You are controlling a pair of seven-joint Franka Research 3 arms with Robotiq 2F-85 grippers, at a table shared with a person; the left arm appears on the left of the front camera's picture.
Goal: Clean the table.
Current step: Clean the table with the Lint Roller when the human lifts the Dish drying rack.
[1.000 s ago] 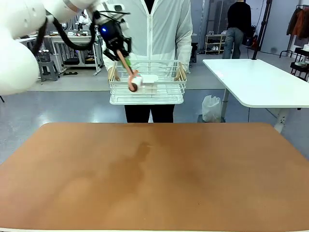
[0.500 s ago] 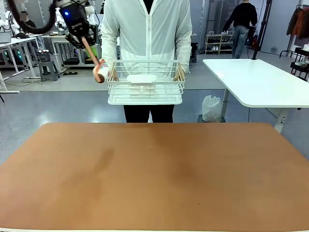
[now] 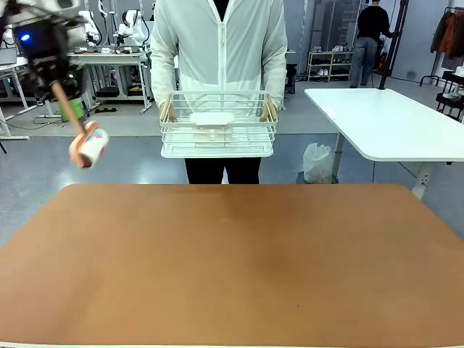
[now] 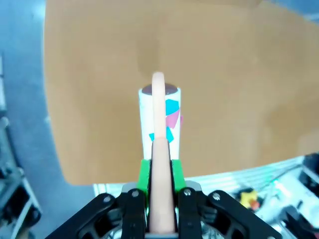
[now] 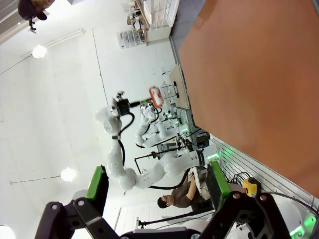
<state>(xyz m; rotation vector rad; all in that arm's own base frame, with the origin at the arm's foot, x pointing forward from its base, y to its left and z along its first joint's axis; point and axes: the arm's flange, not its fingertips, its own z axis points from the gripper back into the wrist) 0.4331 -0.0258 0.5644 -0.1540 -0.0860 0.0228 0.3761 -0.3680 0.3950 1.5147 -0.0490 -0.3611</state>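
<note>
My left gripper [image 3: 67, 101] is shut on the pink handle of a lint roller [image 3: 88, 147], held in the air at the far left, over the left part of the table. In the left wrist view the green pads [image 4: 144, 174] clamp the handle, and the white roller head [image 4: 159, 114] with blue and pink patches hangs over the reddish-brown table [image 4: 239, 74]. My right gripper [image 5: 157, 184] stands open with nothing between its fingers, high beside the table [image 5: 249, 74].
A person in a white jacket stands at the far side holding a white wire basket [image 3: 217, 134] with a flat white item inside. A white-topped table [image 3: 391, 119] stands at the back right, with a white bag [image 3: 317, 163] on the floor by it.
My left arm has swung left, carrying the lint roller away from the person's basket to the far left of the table. The basket has stayed put.
</note>
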